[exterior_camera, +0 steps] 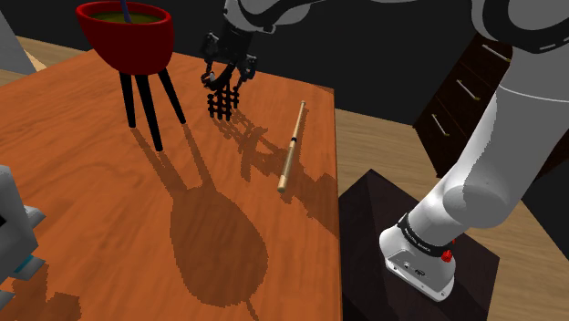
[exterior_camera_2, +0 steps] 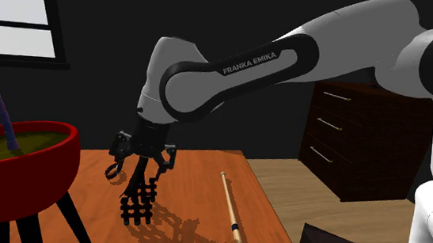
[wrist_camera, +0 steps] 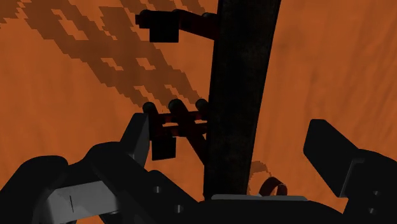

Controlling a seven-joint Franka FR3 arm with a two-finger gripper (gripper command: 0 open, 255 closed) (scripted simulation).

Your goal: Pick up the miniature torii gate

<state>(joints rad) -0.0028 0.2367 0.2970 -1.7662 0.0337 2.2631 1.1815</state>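
The miniature torii gate [exterior_camera: 222, 103] is a small black lattice of posts and crossbars standing on the orange-brown wooden table [exterior_camera: 109, 210] near its far edge. My black gripper [exterior_camera: 226, 84] hangs directly over it, fingers pointing down. In the second exterior view the gripper [exterior_camera_2: 146, 171] reaches down onto the top of the gate [exterior_camera_2: 139, 200]. In the wrist view the gate's thick dark beam [wrist_camera: 242, 95] runs between the fingers of the gripper [wrist_camera: 235, 143], which stand apart. The right finger is clear of the beam; the left one sits by the small crossbars.
A red bowl [exterior_camera: 128, 36] on black legs, holding green liquid and a purple rod, stands to the shoulder view's left of the gate. A long wooden stick [exterior_camera: 292, 146] lies near the table's right edge. A dark dresser [exterior_camera: 465, 91] stands beyond the stand [exterior_camera: 410, 274].
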